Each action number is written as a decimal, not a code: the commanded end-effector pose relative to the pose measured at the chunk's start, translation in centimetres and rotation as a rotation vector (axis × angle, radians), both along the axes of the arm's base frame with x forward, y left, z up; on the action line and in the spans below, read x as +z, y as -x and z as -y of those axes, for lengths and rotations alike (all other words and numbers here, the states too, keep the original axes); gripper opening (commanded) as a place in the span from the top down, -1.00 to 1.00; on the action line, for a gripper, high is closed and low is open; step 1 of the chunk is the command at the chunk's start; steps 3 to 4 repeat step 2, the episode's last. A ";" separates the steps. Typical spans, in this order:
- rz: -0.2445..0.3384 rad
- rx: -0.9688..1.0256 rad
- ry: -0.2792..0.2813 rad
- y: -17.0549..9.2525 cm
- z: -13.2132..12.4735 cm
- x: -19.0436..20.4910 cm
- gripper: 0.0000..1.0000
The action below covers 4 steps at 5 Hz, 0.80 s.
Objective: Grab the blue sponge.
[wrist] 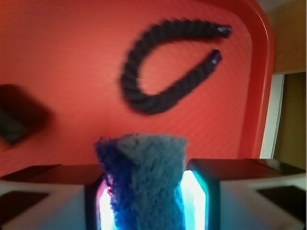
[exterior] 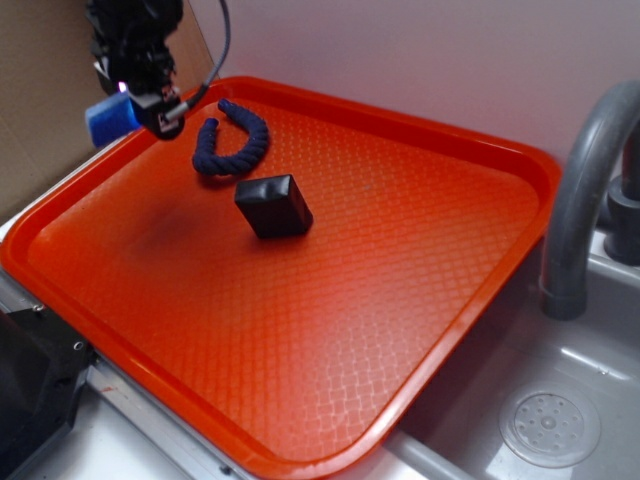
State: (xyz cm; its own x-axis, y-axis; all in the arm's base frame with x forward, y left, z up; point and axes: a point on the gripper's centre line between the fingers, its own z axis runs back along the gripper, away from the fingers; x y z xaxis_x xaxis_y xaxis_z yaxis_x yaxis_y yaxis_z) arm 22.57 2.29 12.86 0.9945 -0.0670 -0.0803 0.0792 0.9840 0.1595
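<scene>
The blue sponge (wrist: 146,182) stands squeezed between my two fingers in the wrist view, its paler side facing the camera. In the exterior view it shows as a bright blue block (exterior: 110,116) at the tray's far left rim, partly behind my gripper (exterior: 150,105). My gripper (wrist: 148,191) is shut on the sponge and holds it above the red tray (exterior: 450,300).
A dark navy curved rope (exterior: 232,140) (wrist: 163,72) lies on the tray's far left part. A glossy black block (exterior: 273,205) (wrist: 19,120) sits near the tray's middle. A grey faucet (exterior: 585,190) and a sink drain (exterior: 550,428) are at the right.
</scene>
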 end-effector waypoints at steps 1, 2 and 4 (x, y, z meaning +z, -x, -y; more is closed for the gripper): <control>0.156 -0.036 0.161 1.4 4.4 9.0 1.00; 0.155 -0.050 0.235 1.2 4.1 10.6 1.00; 0.155 -0.050 0.235 1.2 4.1 10.6 1.00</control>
